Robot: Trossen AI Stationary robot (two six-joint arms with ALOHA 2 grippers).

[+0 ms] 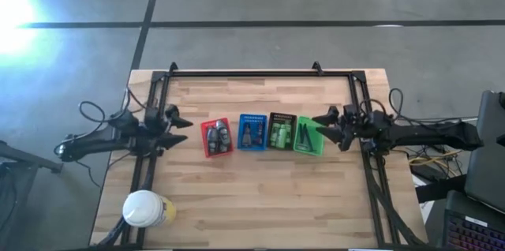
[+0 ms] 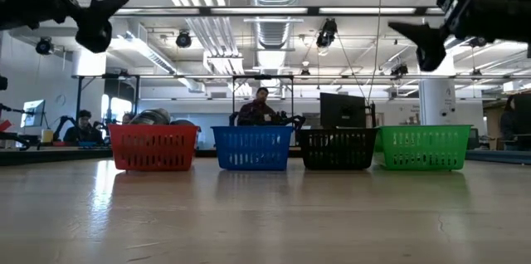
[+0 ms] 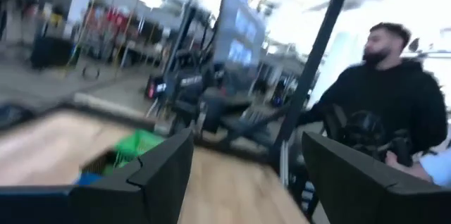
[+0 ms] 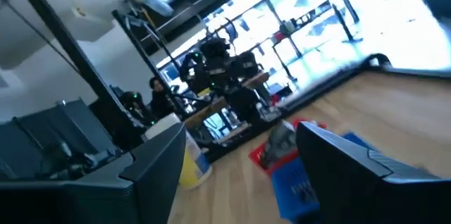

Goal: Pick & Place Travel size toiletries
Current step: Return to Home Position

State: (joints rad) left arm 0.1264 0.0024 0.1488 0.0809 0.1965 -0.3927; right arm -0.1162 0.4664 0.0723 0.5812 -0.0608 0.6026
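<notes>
Green bottles (image 1: pixel 280 135) lie front-to-back in the black tray (image 1: pixel 282 114); left pincer (image 1: pixel 183 126) and right pincer (image 1: pixel 318 127) gape apart.

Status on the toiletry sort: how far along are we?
Done, by the look of it: toiletries lie in the red bin, blue bin, black bin and green bin, and no loose ones show on the tabletop. In hand: nothing; left gripper and right gripper are open, empty, raised at opposite ends of the row. Left: seemingly only parking the arms.
</notes>
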